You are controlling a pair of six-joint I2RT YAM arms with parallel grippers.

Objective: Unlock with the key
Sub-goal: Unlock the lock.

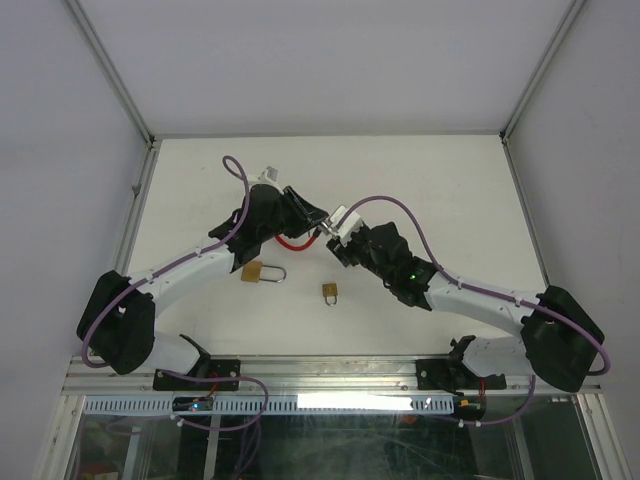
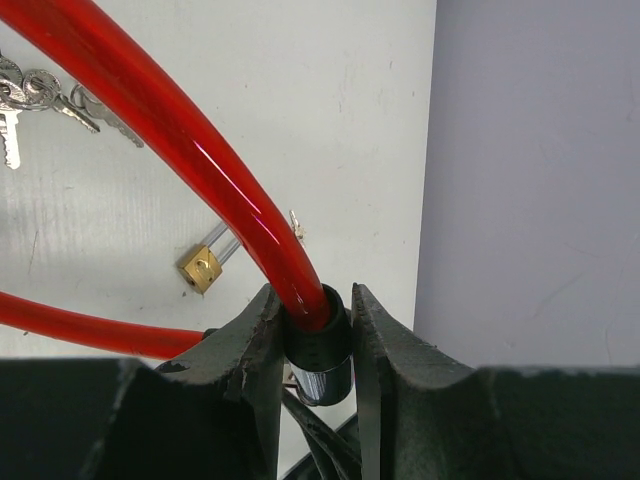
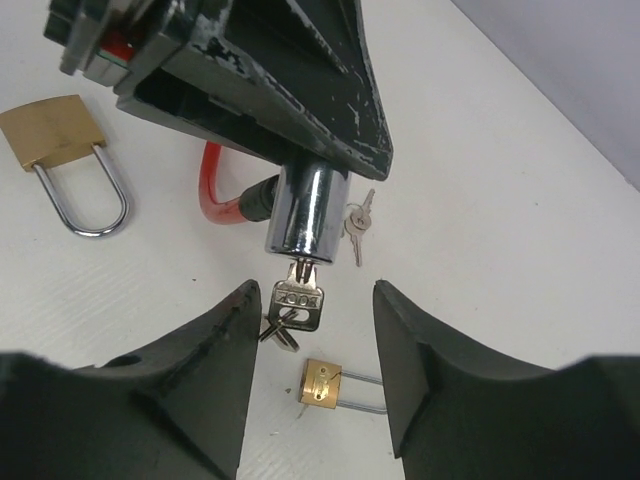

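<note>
My left gripper [image 1: 318,222] is shut on the black and chrome barrel [image 2: 318,350] of a red cable lock [image 2: 200,150], held above the table. In the right wrist view the chrome barrel [image 3: 305,210] points down with a silver key [image 3: 298,300] stuck in its end and spare keys hanging from it. My right gripper [image 3: 312,330] is open, its fingers on either side of the key without touching it. In the top view the right gripper [image 1: 330,232] meets the left one at mid-table.
A large brass padlock [image 1: 262,272] lies left of centre, also in the right wrist view [image 3: 55,135]. A small brass padlock [image 1: 329,293] lies under my right gripper [image 3: 335,385]. Loose keys [image 3: 357,220] and a key bunch [image 2: 40,95] lie on the white table.
</note>
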